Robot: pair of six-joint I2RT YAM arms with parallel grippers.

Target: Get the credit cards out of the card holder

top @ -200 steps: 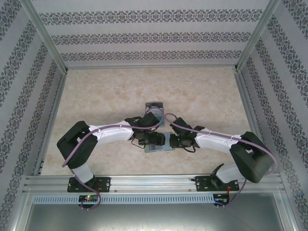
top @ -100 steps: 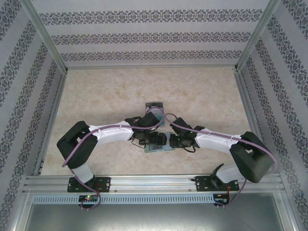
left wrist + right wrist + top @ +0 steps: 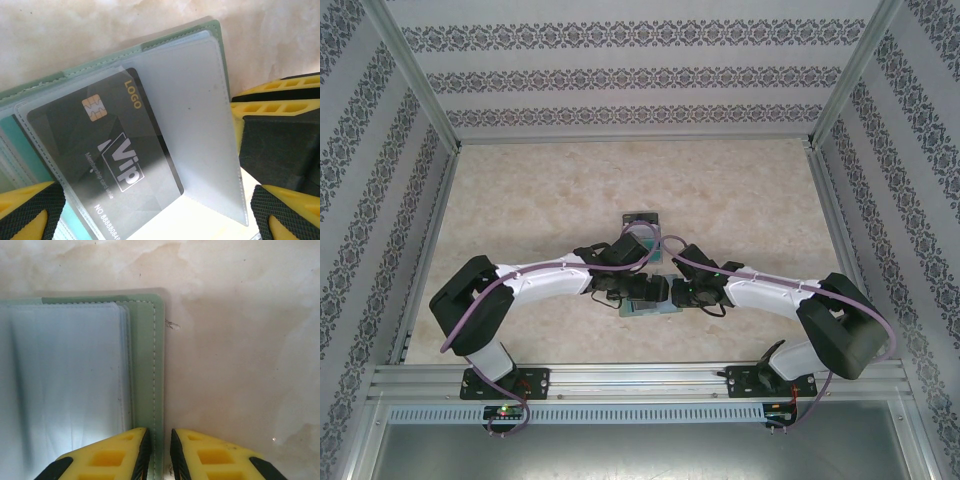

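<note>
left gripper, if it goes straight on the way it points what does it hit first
Probably the dark card, in the clear sleeves of the card holder, straight ahead between its open jaws; depth is unclear.

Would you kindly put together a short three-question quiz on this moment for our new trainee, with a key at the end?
1. True or false: the dark grey card lies loose, outside the card holder.
2. Where do the right gripper's jaws stand? A: at the card holder's green edge. B: on the dark grey card. C: up in the air, far from the holder.
3. Fill in: the left gripper's jaws are ___ (open or shut).
Key: 1 false, it sits tucked inside the holder. 2 A, nearly closed on that edge. 3 open, set wide apart.
</note>
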